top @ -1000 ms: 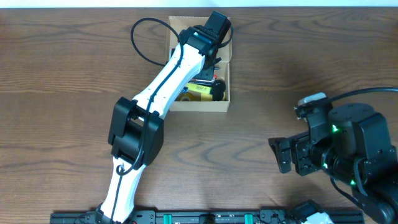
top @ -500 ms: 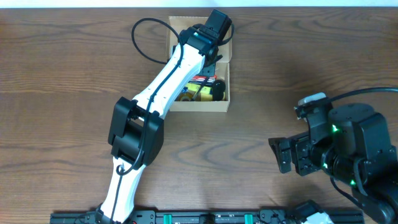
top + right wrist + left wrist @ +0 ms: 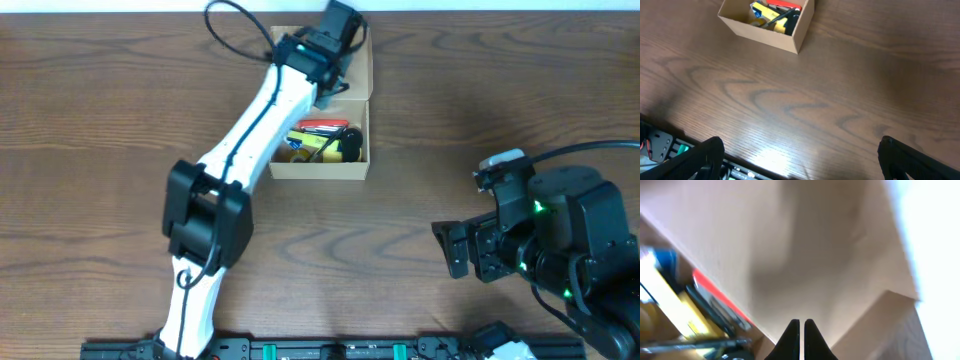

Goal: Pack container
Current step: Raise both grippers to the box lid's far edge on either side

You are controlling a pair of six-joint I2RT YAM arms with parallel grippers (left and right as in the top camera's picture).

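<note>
The container (image 3: 318, 170) is a tan cardboard box at the back middle of the table, open, its flap lid (image 3: 359, 66) standing at the far side. Inside lie red (image 3: 320, 126), yellow (image 3: 311, 146) and black (image 3: 351, 141) stationery items. My left gripper (image 3: 333, 88) is over the far part of the box. In the left wrist view it (image 3: 801, 330) is shut and empty, facing the inner side of the flap (image 3: 815, 255). My right gripper (image 3: 458, 248) is open and empty, high over the table at the front right. It (image 3: 805, 162) sees the box (image 3: 790, 39) far off.
The white left arm (image 3: 245, 140) crosses the box's left side from the front. A black cable (image 3: 225, 15) loops at the back. Bare wood table (image 3: 100, 120) lies all around. A rail (image 3: 330, 350) runs along the front edge.
My left gripper has moved toward the far side of the box, and the arm has swung left. More of the box's contents show. The right arm has not moved.
</note>
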